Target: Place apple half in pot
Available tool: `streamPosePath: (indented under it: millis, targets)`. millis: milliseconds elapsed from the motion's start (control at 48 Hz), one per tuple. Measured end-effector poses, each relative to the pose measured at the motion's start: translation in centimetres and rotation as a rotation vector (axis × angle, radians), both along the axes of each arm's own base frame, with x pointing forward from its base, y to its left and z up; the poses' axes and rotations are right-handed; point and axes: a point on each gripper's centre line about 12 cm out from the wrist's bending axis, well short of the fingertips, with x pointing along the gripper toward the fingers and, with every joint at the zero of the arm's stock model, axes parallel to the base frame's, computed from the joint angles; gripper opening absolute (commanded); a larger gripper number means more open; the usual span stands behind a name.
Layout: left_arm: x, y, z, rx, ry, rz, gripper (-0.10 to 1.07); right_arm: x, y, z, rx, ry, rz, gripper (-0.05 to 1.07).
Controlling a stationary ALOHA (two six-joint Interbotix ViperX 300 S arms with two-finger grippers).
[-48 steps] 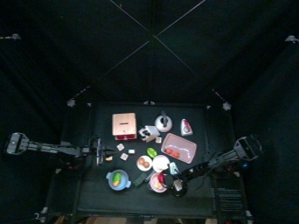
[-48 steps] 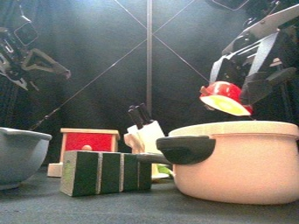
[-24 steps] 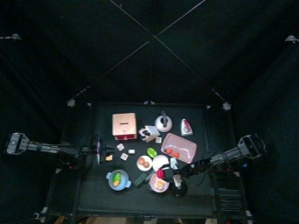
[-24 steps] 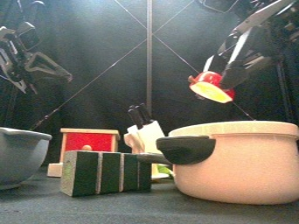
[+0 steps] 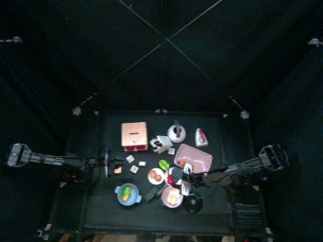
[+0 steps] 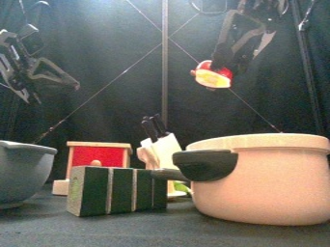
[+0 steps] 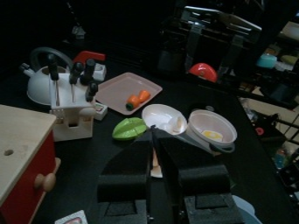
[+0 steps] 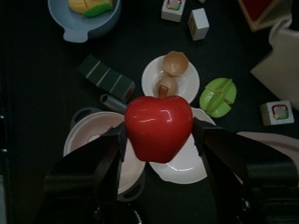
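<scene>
My right gripper (image 8: pixel 160 131) is shut on the apple half (image 8: pixel 159 129), a red piece with a pale cut face (image 6: pixel 213 74), and holds it high above the table. In the right wrist view the apple half hangs over a white disc (image 8: pixel 176 171), with the pot (image 8: pixel 84 140) just beside that disc. The pot (image 6: pixel 264 183) stands near and large at the front right, pale outside with a dark handle. From above, the pot (image 5: pixel 192 201) is a pale round near the front edge. My left gripper (image 7: pixel 156 162) rests shut at the table's left side.
A blue-rimmed bowl (image 5: pixel 128 194) sits front left. A white plate with two brown pieces (image 8: pixel 173 72) and a green leaf (image 8: pixel 218 92) lie near the discs. Further back are a pink tray (image 7: pixel 131 92), a knife block (image 6: pixel 160 147), a kettle (image 7: pixel 47 74) and a red box (image 6: pixel 98 154).
My right gripper has lifted the apple half higher and carried it towards the back, away from above the pot's far rim. The left arm has not moved.
</scene>
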Motion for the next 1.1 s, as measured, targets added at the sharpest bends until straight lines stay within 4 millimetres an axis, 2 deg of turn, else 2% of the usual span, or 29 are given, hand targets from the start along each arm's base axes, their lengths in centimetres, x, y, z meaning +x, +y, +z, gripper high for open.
streamPosePath:
  millis: [271,542,625,812,917,1104]
  targets:
    - [-0.1,0.5,0.0,0.0,0.0,0.028,0.5,-0.3,-1.8,1.5,0.096,0.078,-0.121,0.71]
    - [-0.1,0.7,0.0,-0.002,0.0,0.037,0.5,-0.1,-2.7,2.8,0.159,0.13,0.04,0.71]
    - [-0.1,0.7,0.0,-0.002,0.0,0.035,0.5,-0.2,-3.4,2.4,0.127,0.135,0.125,0.71]
    - [-0.1,0.7,-0.2,-0.007,0.016,0.035,0.5,-1.7,-2.5,-1.3,-0.034,0.182,0.423,0.71]
    - [-0.1,0.6,-0.4,-0.009,0.031,0.031,0.5,-1.9,-2.1,-2.2,-0.02,0.143,0.449,0.71]
    - [-0.1,0.6,-0.5,-0.011,0.038,0.03,0.5,-2.0,-0.8,-3.1,-0.164,0.08,0.579,0.71]
